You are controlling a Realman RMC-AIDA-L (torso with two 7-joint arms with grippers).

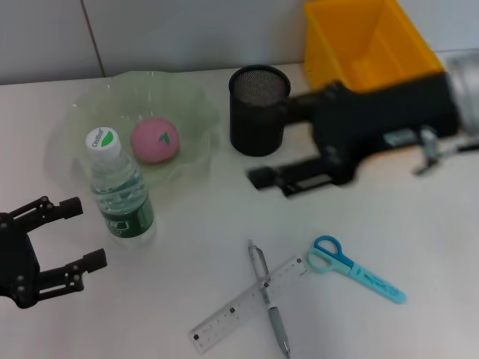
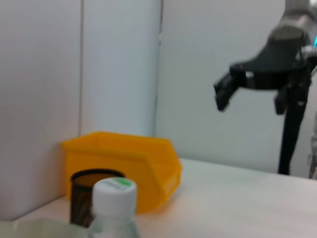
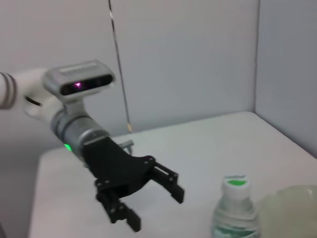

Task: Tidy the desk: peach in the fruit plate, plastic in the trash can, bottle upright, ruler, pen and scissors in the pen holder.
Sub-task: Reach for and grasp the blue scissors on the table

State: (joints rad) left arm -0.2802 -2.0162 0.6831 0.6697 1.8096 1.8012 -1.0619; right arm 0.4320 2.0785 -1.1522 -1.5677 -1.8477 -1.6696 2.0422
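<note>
The peach (image 1: 156,140) is already lying in the fruit plate (image 1: 191,101), and the bottle (image 1: 120,188) is standing upright on the counter (image 1: 187,247), just in front of the plate. The left gripper (image 1: 78,233) is hanging low beside the bottle with its fingers spread and nothing between them. The right gripper (image 1: 278,155) is hovering near the pen holder (image 1: 258,110), in front of the trash can (image 1: 367,45); its fingers are looking spread, with nothing in them. What is remaining, in my judgement, are the flat things near the front edge: the pen (image 1: 268,295) is lying across the ruler (image 1: 251,303), touching it, and the scissors (image 1: 353,267) are just beside them. The pen is probably light, stiff and smooth, so it may be rolling away; taking it at the middle of the barrel seems best. The ruler is thin and lying flat, so it will likely be hard to lift from the counter.
</note>
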